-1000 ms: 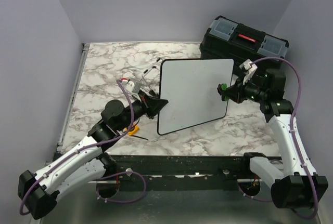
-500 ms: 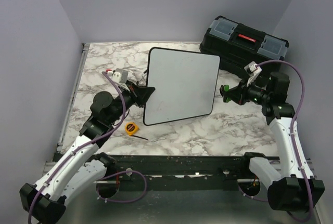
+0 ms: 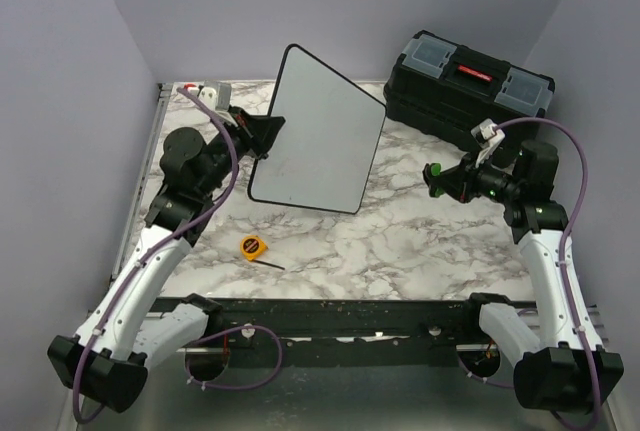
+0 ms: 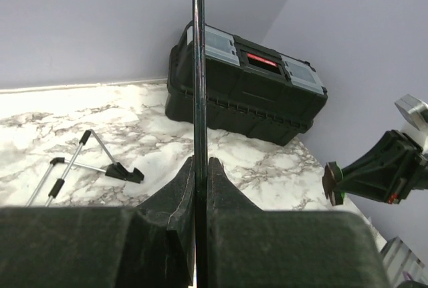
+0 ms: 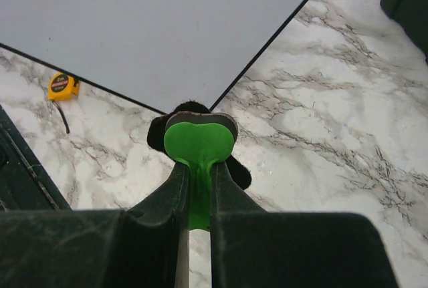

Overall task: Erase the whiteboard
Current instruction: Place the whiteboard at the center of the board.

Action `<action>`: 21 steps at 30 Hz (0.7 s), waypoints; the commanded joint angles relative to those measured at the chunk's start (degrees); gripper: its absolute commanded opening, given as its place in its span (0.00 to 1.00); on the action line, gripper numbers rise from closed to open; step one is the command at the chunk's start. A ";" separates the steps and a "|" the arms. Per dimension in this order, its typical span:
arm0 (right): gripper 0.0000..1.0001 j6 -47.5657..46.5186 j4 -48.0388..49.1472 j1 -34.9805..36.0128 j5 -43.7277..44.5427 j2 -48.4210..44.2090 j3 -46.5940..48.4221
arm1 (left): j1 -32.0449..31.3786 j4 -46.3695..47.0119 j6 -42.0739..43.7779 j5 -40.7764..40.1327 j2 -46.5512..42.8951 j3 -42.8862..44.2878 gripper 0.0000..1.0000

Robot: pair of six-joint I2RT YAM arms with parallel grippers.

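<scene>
The left gripper (image 3: 262,131) is clenched on one side edge of the whiteboard (image 3: 318,136), holding it raised off the table (image 3: 420,241) and tilted; I judge this presents its face to the other arm. The board spreads out to the right of that gripper and rises past it. The right gripper (image 3: 436,177) is clamped on a green-handled eraser (image 5: 198,142) with its dark pad aimed at the board; the 2 are apart, so this reads as a wiping stance rather than contact.

Only the top view shows both arms and the gap between eraser and board. The left wrist view shows the board edge-on, 1 thin black line pinched between the fingers; a wire easel stand (image 4: 87,162) lies flat to that gripper's left and a black toolbox (image 4: 244,91) sits ahead, but the board's face is unseen. The right wrist view shows that face ahead of the eraser, with no writing visible; a yellow tape measure (image 5: 61,86) lies off to its left.
</scene>
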 commanded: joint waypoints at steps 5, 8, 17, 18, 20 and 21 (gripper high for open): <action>0.01 0.76 1.01 -0.34 -0.14 -1.50 -1.09 | 1.06 3.74 4.47 5.47 8.47 12.26 0.00; 0.01 0.80 1.05 -0.37 -0.36 -1.47 -1.16 | 1.08 3.19 6.58 3.85 10.67 15.60 0.00; 0.01 0.84 1.05 -0.31 -0.23 -1.82 -1.18 | 1.07 11.89 7.68 -1.40 17.11 23.51 0.00; 0.01 0.84 1.05 -0.29 -0.38 -1.83 -1.23 | 1.09 12.67 7.38 -1.73 17.88 24.26 0.00; 0.01 0.85 1.06 -0.34 -0.49 -1.82 -1.31 | 1.14 13.87 6.34 -1.71 19.13 25.54 0.00; 0.01 0.85 1.10 -0.29 -0.56 -1.74 -1.27 | 1.18 14.38 5.81 -1.57 19.64 26.17 0.00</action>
